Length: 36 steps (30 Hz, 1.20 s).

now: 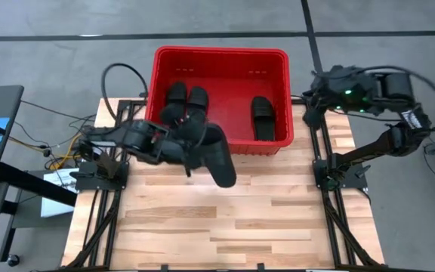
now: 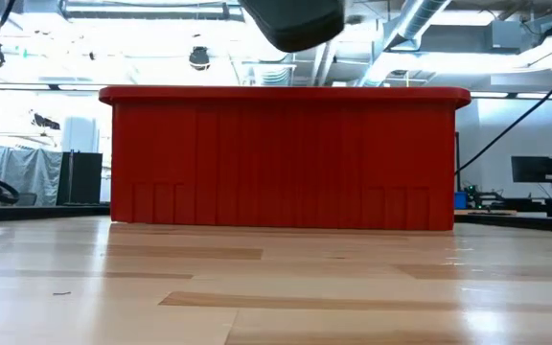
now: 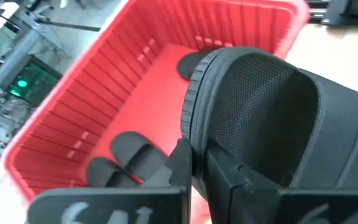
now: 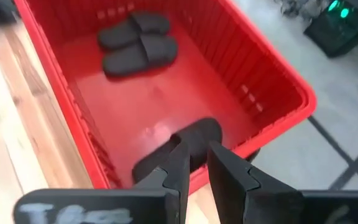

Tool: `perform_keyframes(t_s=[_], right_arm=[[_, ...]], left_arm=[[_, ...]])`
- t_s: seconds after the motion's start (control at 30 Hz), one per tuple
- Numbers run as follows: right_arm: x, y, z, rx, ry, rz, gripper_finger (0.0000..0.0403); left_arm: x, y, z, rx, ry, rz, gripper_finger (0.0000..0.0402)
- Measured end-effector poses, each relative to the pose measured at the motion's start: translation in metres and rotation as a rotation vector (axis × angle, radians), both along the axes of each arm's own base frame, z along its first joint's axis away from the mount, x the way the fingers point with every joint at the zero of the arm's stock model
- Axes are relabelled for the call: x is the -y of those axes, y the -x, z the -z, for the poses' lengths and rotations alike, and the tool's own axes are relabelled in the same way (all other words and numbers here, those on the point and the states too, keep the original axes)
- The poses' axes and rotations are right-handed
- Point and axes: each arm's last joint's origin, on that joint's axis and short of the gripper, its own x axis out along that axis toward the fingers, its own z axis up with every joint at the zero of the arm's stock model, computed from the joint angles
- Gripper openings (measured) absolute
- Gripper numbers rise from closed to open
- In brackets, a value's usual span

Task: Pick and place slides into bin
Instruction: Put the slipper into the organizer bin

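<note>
The red bin (image 1: 221, 60) stands at the table's far edge. Two black slides (image 1: 187, 100) lie side by side on its floor at the left, and a third slide (image 1: 261, 117) lies at the right. My left gripper (image 1: 195, 140) is shut on a fourth slide (image 1: 219, 159), held over the bin's near rim; in the low view this slide (image 2: 290, 21) hangs above the bin (image 2: 286, 158). My right gripper (image 4: 196, 152) is slightly open and empty, high just outside the bin's right rim. My left gripper pinches the fourth slide's sole at its edge (image 3: 194, 134) near one end, between its two fingers, one finger (image 3: 182, 165) on each face. The slide is lifted clear, above the bin's rim, and reaches away from the fingers toward the table's near right.
The wooden table (image 1: 225, 219) lies in front of the bin. Black frame rails run along the table's left (image 1: 100, 204) and right (image 1: 338, 211) sides. Cables (image 1: 123, 75) lie beside the bin's left wall.
</note>
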Motion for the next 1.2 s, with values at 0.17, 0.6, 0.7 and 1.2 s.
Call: perform_keyframes(t_s=[0.17, 0.6, 0.7, 1.2], right_arm=[[0.003, -0.014, 0.022, -0.086, -0.032, 0.029, 0.0051], [-0.001, 0.005, 0.018, 0.273, 0.108, 0.064, 0.0051], [-0.004, 0.021, 0.009, 0.488, 0.167, 0.055, 0.0051], [-0.008, 0.069, 0.037, 0.721, 0.212, 0.163, 0.0051]], left_arm=[[-0.018, -0.001, -0.007, -0.008, -0.064, 0.004, 0.0005], [-0.093, -0.017, -0.018, -0.058, -0.172, 0.018, 0.0005], [-0.113, -0.017, -0.021, -0.053, -0.172, 0.021, 0.0005], [-0.212, 0.0, -0.034, 0.029, -0.188, 0.101, 0.0004]])
